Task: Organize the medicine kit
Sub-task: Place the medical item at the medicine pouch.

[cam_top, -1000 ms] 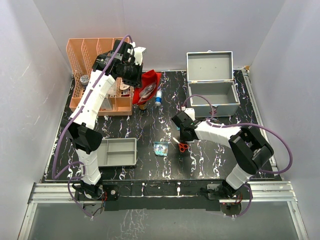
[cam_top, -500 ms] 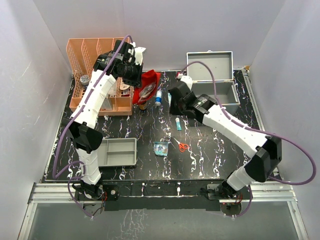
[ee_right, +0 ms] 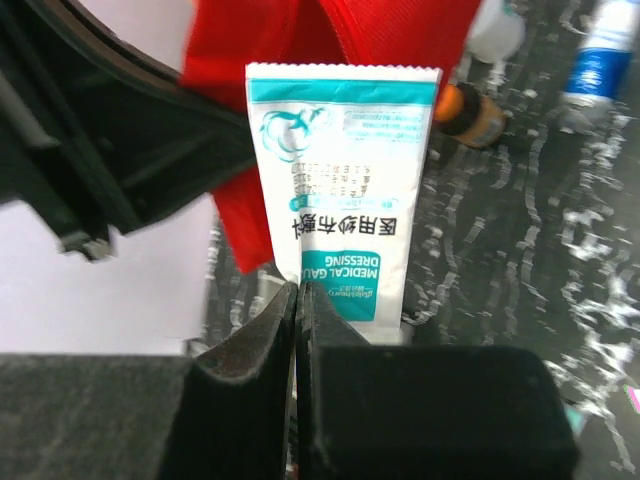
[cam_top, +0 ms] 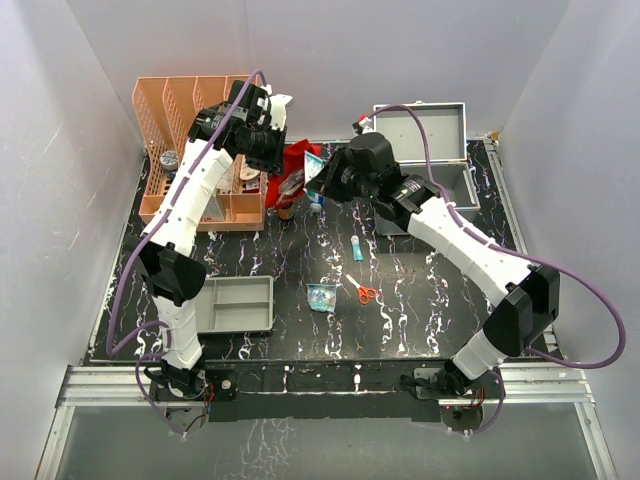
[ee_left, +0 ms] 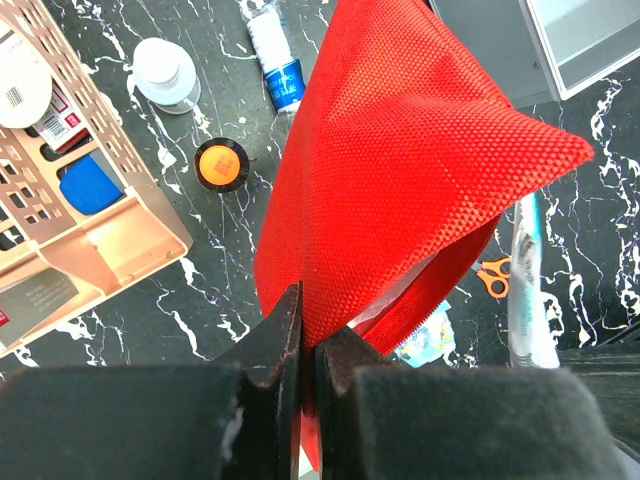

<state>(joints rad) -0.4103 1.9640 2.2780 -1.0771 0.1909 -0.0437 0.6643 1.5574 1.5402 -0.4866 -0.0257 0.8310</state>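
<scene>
The medicine kit (cam_top: 425,172), a silver-grey metal case, stands at the back right with its lid up. My left gripper (ee_left: 308,345) is shut on the edge of a red fabric pouch (ee_left: 400,170) and holds it hanging above the table, its zip mouth gaping. My right gripper (ee_right: 298,300) is shut on the lower edge of a white-and-teal medical dressing packet (ee_right: 340,190). The packet (cam_top: 313,167) stands upright right next to the red pouch (cam_top: 293,178), left of the case.
A peach desk organiser (cam_top: 190,150) with boxes fills the back left. A shallow grey tray (cam_top: 238,303) lies front left. Orange scissors (cam_top: 364,292), a small tube (cam_top: 357,247) and a clear packet (cam_top: 321,297) lie mid-table. Under the pouch are a blue-labelled bottle (ee_left: 275,60), an orange cap (ee_left: 221,164) and a white bottle (ee_left: 166,75).
My right arm has lifted from near the scissors and swung back and left, carrying the dressing packet up to the red pouch. The left arm and pouch have stayed put.
</scene>
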